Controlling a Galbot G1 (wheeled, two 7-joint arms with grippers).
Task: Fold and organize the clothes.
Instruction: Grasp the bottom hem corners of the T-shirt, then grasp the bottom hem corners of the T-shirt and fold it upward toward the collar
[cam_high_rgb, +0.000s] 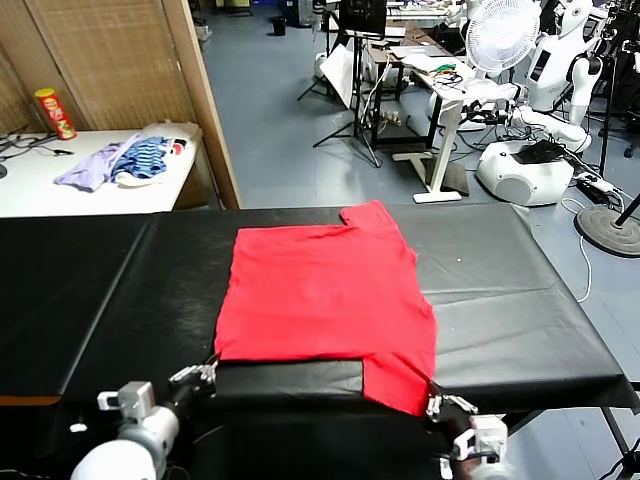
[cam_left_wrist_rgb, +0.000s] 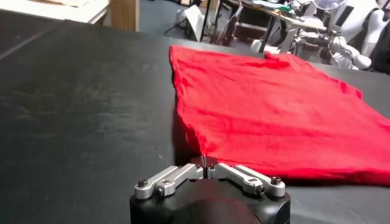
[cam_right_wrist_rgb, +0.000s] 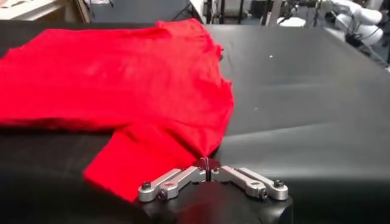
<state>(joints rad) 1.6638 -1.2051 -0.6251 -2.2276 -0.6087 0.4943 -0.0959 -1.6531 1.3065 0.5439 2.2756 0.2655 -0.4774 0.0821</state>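
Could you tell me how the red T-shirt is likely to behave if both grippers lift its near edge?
The red T-shirt will probably sag and drape, since it lies limp and wrinkled. Its sleeve already droops over the black table edge. The left gripper and right gripper pinch only thin corners, so it may slip.

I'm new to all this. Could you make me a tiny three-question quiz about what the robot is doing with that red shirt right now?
1. True or false: both claws are shut on the near edge of the red T-shirt.
2. Which claw pinches the sleeve that hangs toward the table's front edge? A) left claw B) right claw
3. Fill in: the shirt lies on a ____ table cover.

Key
1. True: each claw pinches red cloth at a near corner.
2. B.
3. Black.
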